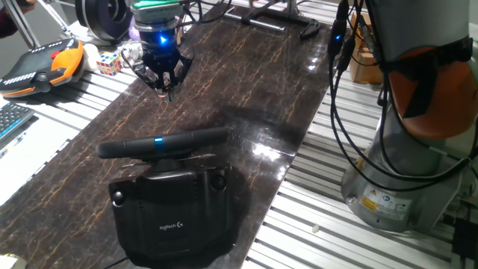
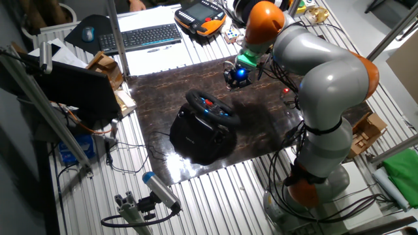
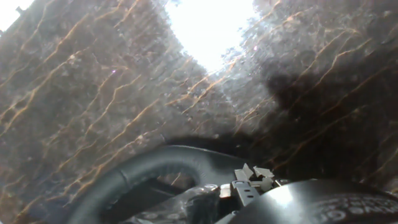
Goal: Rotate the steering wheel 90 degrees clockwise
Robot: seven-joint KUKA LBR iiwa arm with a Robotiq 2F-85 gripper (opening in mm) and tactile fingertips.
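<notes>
Steering wheel (image 1: 163,143) sits edge-on, blue stripe uppermost; the gripper (image 1: 166,88) hangs apart behind it, fingers seemingly together.

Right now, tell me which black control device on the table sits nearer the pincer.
The steering wheel on the dark marbled board, just in front of the pincer. The orange-and-black handheld controller lies farther off, beside the keyboard.

One fixed view low behind steering wheel (image 1: 163,144); other high overhead, sharing it; hand view close above tabletop (image 3: 93,93).
</notes>
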